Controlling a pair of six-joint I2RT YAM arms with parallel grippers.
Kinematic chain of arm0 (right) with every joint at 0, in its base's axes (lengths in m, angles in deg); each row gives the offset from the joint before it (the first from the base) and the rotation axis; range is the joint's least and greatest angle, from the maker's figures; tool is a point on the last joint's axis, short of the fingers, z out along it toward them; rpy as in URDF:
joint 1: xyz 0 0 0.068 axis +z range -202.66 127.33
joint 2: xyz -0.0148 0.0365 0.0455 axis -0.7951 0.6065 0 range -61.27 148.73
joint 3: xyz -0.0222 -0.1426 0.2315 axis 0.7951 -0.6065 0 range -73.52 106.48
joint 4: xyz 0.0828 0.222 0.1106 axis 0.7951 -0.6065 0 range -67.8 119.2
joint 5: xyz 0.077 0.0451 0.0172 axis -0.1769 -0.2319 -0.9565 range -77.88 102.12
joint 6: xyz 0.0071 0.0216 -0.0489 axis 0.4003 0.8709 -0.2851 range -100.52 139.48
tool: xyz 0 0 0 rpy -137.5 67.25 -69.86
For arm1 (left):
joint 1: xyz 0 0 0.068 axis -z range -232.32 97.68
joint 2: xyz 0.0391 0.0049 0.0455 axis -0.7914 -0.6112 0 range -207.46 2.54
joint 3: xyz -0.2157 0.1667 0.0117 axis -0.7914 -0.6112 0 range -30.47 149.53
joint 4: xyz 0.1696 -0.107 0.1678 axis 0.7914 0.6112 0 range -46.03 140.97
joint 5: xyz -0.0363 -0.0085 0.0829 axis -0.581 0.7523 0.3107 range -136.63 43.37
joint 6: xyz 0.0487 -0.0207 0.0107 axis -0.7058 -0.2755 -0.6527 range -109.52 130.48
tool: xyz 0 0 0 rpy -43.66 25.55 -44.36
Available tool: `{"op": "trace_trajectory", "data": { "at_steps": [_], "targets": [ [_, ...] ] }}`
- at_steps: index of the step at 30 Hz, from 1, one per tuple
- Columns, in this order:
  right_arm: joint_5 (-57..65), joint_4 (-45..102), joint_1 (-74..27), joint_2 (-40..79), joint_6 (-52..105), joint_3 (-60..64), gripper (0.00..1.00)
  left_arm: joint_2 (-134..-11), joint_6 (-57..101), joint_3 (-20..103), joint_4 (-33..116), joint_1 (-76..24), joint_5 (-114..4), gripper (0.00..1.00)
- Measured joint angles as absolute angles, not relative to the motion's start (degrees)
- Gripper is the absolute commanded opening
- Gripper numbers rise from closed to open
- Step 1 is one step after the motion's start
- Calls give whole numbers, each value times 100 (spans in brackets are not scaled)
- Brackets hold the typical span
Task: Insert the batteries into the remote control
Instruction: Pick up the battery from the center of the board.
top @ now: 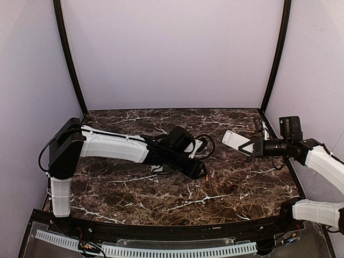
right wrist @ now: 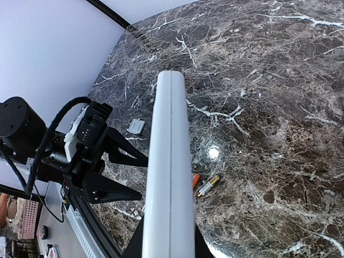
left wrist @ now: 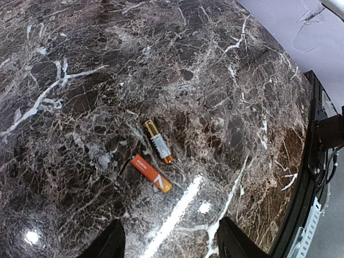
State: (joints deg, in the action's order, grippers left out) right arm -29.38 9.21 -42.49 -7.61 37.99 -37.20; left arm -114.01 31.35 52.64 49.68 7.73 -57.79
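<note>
Two batteries lie side by side on the marble table: an orange one (left wrist: 151,173) and a silver-and-gold one (left wrist: 158,141). They also show in the right wrist view, the orange one (right wrist: 196,181) partly hidden behind the remote and the silver one (right wrist: 208,186) beside it. My left gripper (left wrist: 172,244) is open and empty, hovering just short of them; in the top view it (top: 202,172) is at mid-table. My right gripper (top: 252,146) is shut on the white remote control (top: 236,141), held in the air at the right. The remote shows edge-on in the right wrist view (right wrist: 169,172).
A small grey battery cover (right wrist: 135,127) lies on the table to the left of my left gripper's fingers. Black frame posts stand at the back corners (top: 271,70). The table's black front edge (left wrist: 317,161) runs well in front of the batteries.
</note>
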Motion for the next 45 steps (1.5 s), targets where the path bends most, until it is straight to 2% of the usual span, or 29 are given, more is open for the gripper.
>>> {"op": "trace_trajectory", "data": {
  "at_steps": [5, 27, 39, 43, 45],
  "targets": [
    [-2894, 864, -4302, -761, 3799, -3764, 0, -11696, 3235, 5570, 5167, 874, -5547, 53],
    [-2933, 834, -4369, -761, 3757, -3832, 0, -12881, 3364, 7120, 6087, 1171, -4603, 46],
    [-2997, 834, -4385, -763, 3755, -3832, 0, -13329, 3292, 7734, 6658, 1184, -4336, 38],
    [-3008, 834, -4385, -763, 3755, -3834, 0, -13451, 3253, 7955, 6850, 1186, -4247, 32],
    [-3010, 834, -4385, -763, 3755, -3834, 0, -13482, 3248, 8029, 6953, 1188, -4190, 22]
  ]
}}
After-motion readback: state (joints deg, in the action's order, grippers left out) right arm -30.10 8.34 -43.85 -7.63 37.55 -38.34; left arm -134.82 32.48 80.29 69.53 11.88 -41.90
